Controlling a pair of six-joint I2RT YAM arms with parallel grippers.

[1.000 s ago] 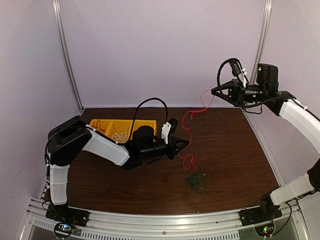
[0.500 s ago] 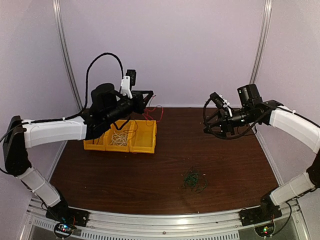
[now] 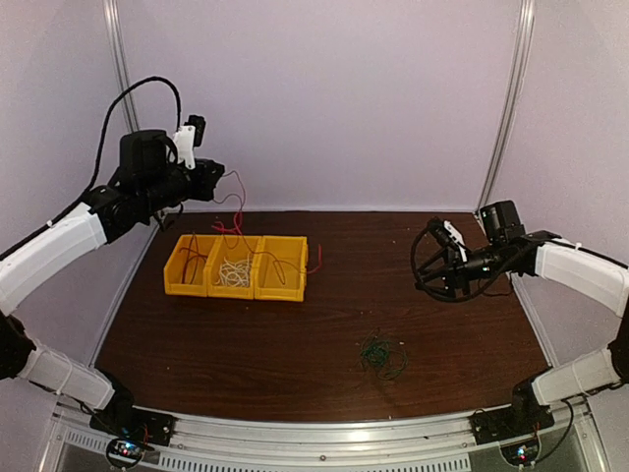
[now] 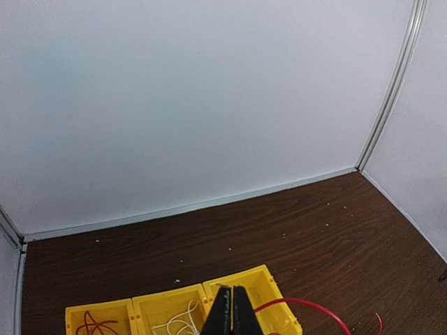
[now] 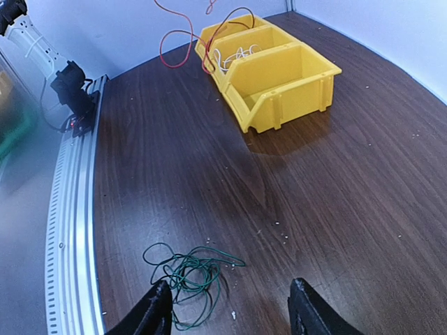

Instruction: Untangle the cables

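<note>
Left arm [image 3: 49, 251] raised high toward the rear left, with the left gripper [image 4: 229, 315] closed, fingers pressed together on a red cable [image 4: 300, 304]. Right arm [image 3: 580, 270] held low and reaching inward. The right gripper [image 5: 230, 315] is spread wide and angled downward.

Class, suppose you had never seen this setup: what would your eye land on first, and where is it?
First, the thin red wire dangling from the raised left gripper, above the row of three yellow plastic bins at the far left of the dark wooden table. Then the small tangle of dark green wire, lying alone near the table's front middle.
</note>
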